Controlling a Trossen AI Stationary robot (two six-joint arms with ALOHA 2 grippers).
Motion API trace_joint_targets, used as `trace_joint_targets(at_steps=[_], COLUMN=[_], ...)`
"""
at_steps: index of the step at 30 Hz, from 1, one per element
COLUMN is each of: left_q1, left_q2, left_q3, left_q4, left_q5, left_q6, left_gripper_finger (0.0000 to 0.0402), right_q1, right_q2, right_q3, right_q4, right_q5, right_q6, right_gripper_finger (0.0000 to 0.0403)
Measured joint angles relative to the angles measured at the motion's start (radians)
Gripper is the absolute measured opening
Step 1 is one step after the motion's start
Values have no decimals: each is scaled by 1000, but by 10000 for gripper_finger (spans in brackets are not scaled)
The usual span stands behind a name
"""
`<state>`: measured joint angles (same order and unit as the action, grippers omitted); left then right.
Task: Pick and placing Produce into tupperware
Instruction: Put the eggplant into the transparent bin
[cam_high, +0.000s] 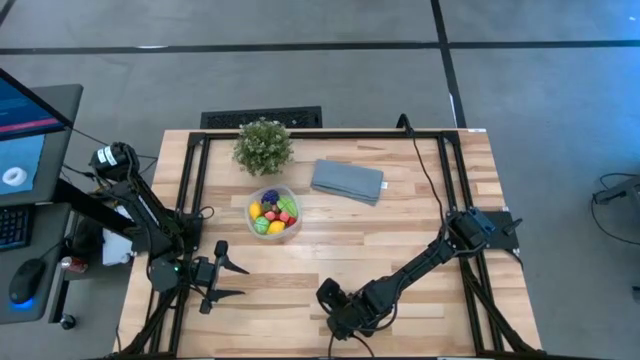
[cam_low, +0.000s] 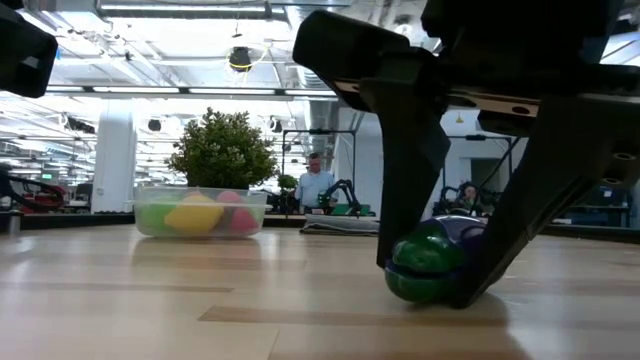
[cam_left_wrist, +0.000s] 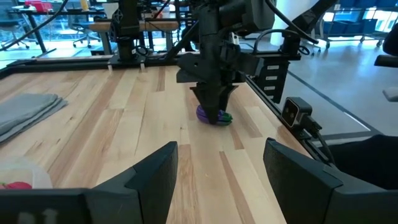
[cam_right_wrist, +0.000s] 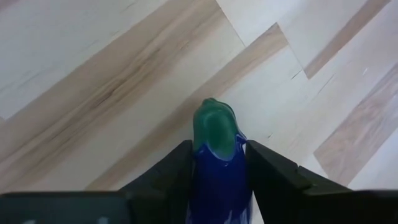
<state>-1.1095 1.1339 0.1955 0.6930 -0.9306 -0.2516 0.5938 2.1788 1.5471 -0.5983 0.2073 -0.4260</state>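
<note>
The right gripper (cam_right_wrist: 217, 168) is reaching down to the wooden table (cam_high: 420, 225) near its front edge. Its two dark fingers (cam_right_wrist: 166, 174) are squeezing a little toy eggplant (cam_right_wrist: 216, 155) from both sides. The eggplant is purple-blue with a green cap, and it is resting on the table (cam_low: 300, 310) while the fingers are holding it (cam_low: 432, 262).

The left gripper (cam_high: 228, 279) is waiting over the left side of the table. Its fingers (cam_left_wrist: 152, 174) are spread wide apart and are holding nothing.

The clear round tub (cam_high: 273, 213) is sitting farther back on the table, well apart from the eggplant. Small toy fruits and vegetables (cam_high: 271, 212) in yellow, green, red and purple are lying inside it. A leafy potted plant (cam_high: 263, 146) is standing just behind the tub. A folded grey cloth (cam_high: 348, 181) is lying flat near the tub.
</note>
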Motion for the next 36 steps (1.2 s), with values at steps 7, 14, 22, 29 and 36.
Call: trace_joint_targets(at_steps=[7,14,22,29,36], left_q1=[0,0,0,0,0], left_q2=[0,0,0,0,0], left_q3=[0,0,0,0,0], left_q4=[0,1,1,1,1], left_q5=[0,0,0,7,8], left_q6=[0,0,0,0,0], left_gripper_finger=[226,226,226,226,226], right_q1=[-1,-1,-1,-1,-7], right_q2=[0,0,1,1,1], right_q3=[0,0,-1,-1,-1], right_q4=[-3,-3,-3,-4,-8], right_q5=[0,0,2,4,4], right_q6=[8,10,36,51,97], right_gripper_finger=[165,163,166,158,166])
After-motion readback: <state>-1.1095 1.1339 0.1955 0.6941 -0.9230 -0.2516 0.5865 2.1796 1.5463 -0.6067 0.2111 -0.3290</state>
